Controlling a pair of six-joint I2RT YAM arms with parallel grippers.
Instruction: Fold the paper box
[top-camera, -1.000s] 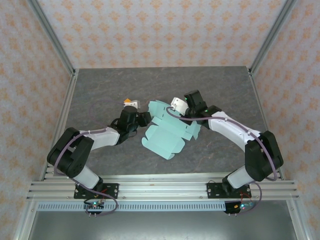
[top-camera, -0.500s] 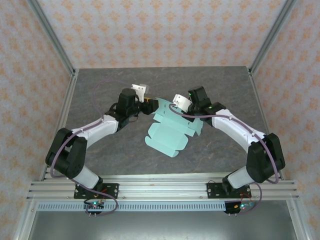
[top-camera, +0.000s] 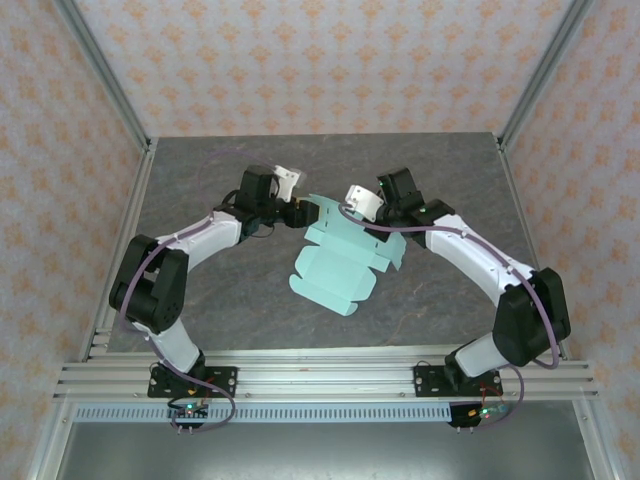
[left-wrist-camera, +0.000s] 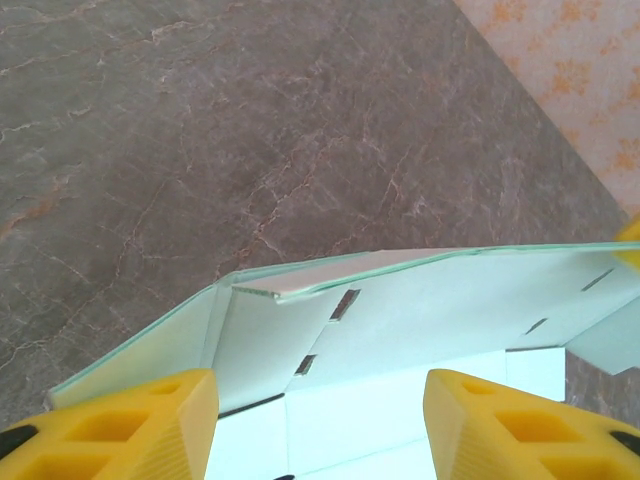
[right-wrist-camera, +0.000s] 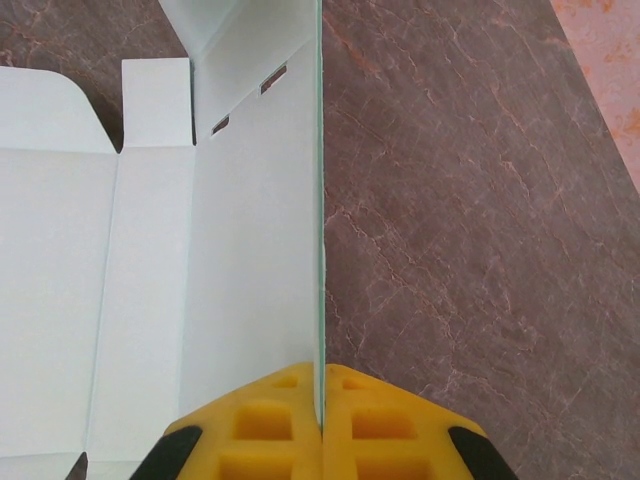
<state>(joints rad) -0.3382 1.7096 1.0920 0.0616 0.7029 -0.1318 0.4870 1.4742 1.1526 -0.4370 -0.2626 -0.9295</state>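
The paper box (top-camera: 335, 270) lies partly flat on the desk (top-camera: 240, 315). The right hand (right-wrist-camera: 322, 405) pinches its raised panel's edge. The left hand (left-wrist-camera: 320, 425) hovers over it, fingers parted, gripping nothing.

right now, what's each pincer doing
left pincer: open, gripping nothing
right pincer: closed on the upright panel of the pale mint-green card paper box
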